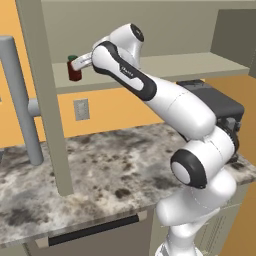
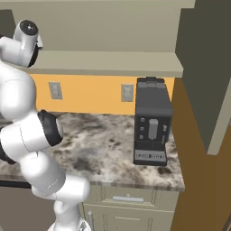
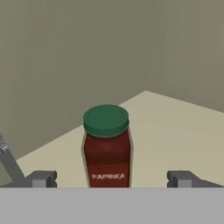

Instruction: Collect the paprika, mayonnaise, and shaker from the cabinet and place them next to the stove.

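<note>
The paprika (image 3: 107, 146), a dark red jar with a green lid, stands upright on the cabinet shelf (image 3: 175, 131) close to the front edge. My gripper (image 3: 112, 179) is open, with one fingertip on each side of the jar and a gap to each. From the left base camera the paprika (image 1: 74, 73) sits at the left end of the cabinet shelf (image 1: 170, 67), and my gripper (image 1: 79, 64) reaches in at jar height. The mayonnaise, the shaker and the stove are out of view.
The cabinet's open door (image 1: 47, 105) juts toward me at the left, its grey bar handle (image 1: 20, 100) beyond it. A black coffee machine (image 2: 152, 124) stands on the marble counter (image 2: 103, 140) below the shelf. Outlets (image 2: 55, 90) sit on the orange wall.
</note>
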Controlling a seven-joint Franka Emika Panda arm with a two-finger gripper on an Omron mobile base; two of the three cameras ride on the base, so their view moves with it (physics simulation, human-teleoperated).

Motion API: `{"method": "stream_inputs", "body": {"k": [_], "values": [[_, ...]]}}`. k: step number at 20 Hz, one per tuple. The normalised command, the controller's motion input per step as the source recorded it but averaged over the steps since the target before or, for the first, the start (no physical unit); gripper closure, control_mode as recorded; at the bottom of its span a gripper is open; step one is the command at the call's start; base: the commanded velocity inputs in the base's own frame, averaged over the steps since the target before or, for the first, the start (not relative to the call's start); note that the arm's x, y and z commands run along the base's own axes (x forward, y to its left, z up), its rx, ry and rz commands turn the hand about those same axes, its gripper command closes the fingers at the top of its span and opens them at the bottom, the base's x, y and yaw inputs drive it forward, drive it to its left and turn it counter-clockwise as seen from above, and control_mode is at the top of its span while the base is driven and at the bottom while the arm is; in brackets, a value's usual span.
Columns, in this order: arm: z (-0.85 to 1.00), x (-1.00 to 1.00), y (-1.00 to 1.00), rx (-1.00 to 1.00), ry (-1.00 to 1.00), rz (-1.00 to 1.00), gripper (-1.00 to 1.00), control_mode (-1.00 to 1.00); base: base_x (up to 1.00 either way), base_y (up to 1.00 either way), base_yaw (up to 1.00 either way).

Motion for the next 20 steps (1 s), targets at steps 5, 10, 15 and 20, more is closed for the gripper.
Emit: {"method": "stream_inputs", "body": {"k": [5,10,15,20], "values": [[0.00,0.12,0.13,0.00,0.01,0.00,-1.00,-1.00,0.00,0.00,0.00],[-0.03,0.10,0.05,0.00,0.00,0.00,-1.00,-1.00,0.00,0.00,0.00],[-0.10,0.01,0.19,-0.01,0.00,0.00,-1.00,-1.00,0.00,0.00,0.00],[-0.02,0.10,0.12,0.00,0.00,0.00,-1.00,-1.00,0.00,0.00,0.00]]}}
